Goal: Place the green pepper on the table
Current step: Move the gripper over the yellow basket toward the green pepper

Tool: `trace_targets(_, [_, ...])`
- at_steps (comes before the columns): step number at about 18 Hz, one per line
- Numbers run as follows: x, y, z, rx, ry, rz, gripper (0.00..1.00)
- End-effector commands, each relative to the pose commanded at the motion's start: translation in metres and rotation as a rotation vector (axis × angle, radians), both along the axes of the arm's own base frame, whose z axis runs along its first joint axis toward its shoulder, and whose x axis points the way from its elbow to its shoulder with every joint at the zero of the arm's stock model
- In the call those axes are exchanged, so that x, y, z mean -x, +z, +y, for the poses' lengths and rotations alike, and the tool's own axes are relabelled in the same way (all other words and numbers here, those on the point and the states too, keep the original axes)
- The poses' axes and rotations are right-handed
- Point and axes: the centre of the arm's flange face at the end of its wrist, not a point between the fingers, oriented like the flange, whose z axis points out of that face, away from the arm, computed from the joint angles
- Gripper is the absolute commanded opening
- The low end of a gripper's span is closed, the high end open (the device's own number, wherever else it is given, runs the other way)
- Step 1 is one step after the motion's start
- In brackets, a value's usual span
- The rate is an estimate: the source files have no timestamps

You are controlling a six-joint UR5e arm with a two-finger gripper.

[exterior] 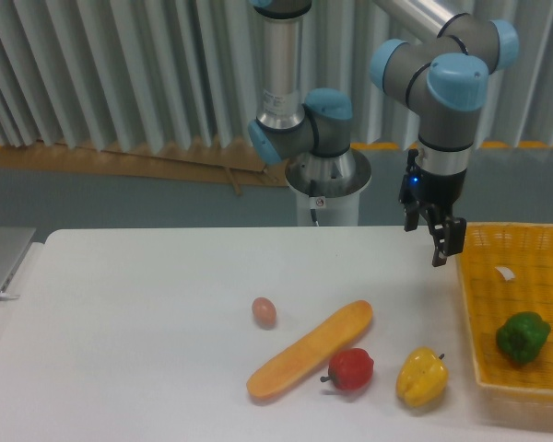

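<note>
Background: grey corrugated wall stood behind the arm's base [327, 175], with a wooden strip along its foot.
Surface: white surface [138, 322] with rounded corners filled the lower part of the view.
Pincer: pincer [440, 241] hung above the back right part of the surface, just left of the basket's near-left rim, pointing down; it held nothing, and its fingers were apart.
Basket: yellow mesh basket [479, 304] sat at the right edge of the surface, partly cut off by the frame.
Pepper: green pepper [523, 336] lay inside the basket, toward its front, well below and to the right of the pincer, not touched by it.
Tag: small white scrap [505, 273] lay in the basket behind the pepper.
Yellow pepper: yellow pepper [422, 376] sat on the surface just left of the basket.
Red pepper: red pepper [351, 368] sat left of the yellow one, touching the long orange piece.
Orange piece: long orange vegetable [310, 350] lay diagonally near the centre front.
Egg: brown egg [264, 311] rested apart, to its upper left.
Left edge: grey flat object [0, 262] lay beside the surface.
</note>
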Motion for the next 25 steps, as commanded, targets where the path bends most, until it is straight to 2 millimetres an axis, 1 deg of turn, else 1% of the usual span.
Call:
trace_targets(8, [0.003,-0.001,0.000,-0.002,0.005,0.002,1.00])
trace_targets(12, [0.009,0.003,-0.003,-0.019,0.072,0.023,1.00])
trace_targets(14, [0.022,0.004,-0.013,-0.028,0.117,0.040,1.00])
trace_targets(20, [0.027,-0.001,-0.020,0.015,0.118,0.059,1.00])
trace_targets(23, [0.040,-0.003,-0.033,0.020,0.116,0.058,1.00])
trace_targets(25, [0.043,-0.003,-0.036,0.020,0.124,0.058,1.00])
